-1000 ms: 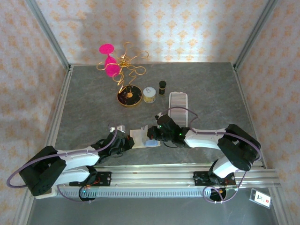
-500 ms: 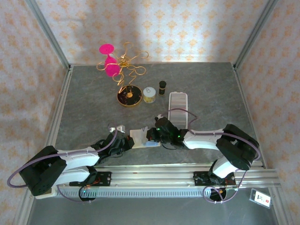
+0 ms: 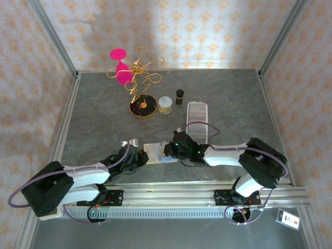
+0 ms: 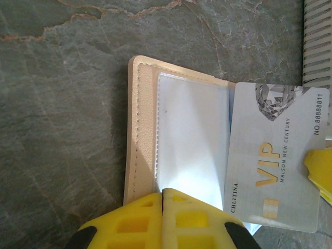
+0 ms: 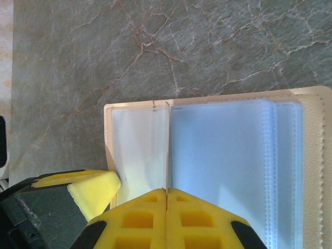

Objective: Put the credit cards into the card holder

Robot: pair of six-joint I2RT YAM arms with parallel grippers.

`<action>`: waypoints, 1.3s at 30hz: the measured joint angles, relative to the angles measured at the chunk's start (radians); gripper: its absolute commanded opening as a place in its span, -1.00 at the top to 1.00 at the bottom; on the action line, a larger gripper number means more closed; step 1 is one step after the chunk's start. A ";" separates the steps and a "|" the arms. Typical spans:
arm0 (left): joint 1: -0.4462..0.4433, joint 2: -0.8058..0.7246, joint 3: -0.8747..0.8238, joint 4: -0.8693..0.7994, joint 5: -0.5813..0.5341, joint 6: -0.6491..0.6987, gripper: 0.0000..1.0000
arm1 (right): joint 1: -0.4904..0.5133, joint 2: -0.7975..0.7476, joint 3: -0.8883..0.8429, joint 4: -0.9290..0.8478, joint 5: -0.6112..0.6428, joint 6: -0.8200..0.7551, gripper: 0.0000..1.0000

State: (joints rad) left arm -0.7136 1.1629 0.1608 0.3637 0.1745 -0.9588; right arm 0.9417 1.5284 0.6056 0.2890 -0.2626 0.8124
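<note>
1. Your left gripper (image 4: 162, 207) has its two yellow fingers pressed together with no gap. They sit over the near edge of the card holder. You cannot tell whether they nip its cover or only rest on it.
2. Your right gripper (image 5: 166, 207) also has its two fingers together. A thin edge runs straight into their seam.
3. The left wrist view shows that edge as one whitish plastic credit card (image 4: 275, 155) printed "VIP" in gold. A yellow fingertip (image 4: 317, 165) of the right gripper clamps its far end.
4. One cream-beige folding card holder (image 4: 142, 129) lies open and flat on the grey marbled table (image 4: 62, 104), between your two grippers. The card's free end overlaps the holder's clear sleeves.
5. A pale blue sliver (image 4: 253, 228) shows under the card. You cannot tell whether it is a second card or a sleeve.
6. The right wrist view shows the clear sleeves fanned out, and one fingertip (image 5: 98, 189) of the left gripper at the holder's corner. The print on the card reads in the left wrist view.
7. The top view adds four things well behind the holder:
   - one long clear ribbed plastic case (image 3: 197, 111)
   - one small dark bottle (image 3: 180, 95)
   - one small cream jar (image 3: 165, 105)
   - one gold wire stand with pink discs (image 3: 142, 107)
</note>
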 measured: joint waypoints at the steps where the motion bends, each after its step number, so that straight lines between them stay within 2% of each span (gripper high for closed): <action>1: 0.000 0.000 0.000 0.000 0.000 0.000 1.00 | 0.000 0.000 0.000 0.001 -0.001 0.004 1.00; 22: 0.000 0.005 -0.002 0.008 0.000 0.000 1.00 | 0.000 -0.009 -0.077 0.116 -0.056 0.112 1.00; 39: 0.000 0.002 -0.006 0.015 0.000 0.000 1.00 | 0.000 0.014 -0.085 0.146 -0.060 0.118 1.00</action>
State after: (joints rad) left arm -0.7139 1.1645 0.1543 0.3786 0.1745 -0.9588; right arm 0.9417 1.5425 0.5201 0.4347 -0.3225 0.9306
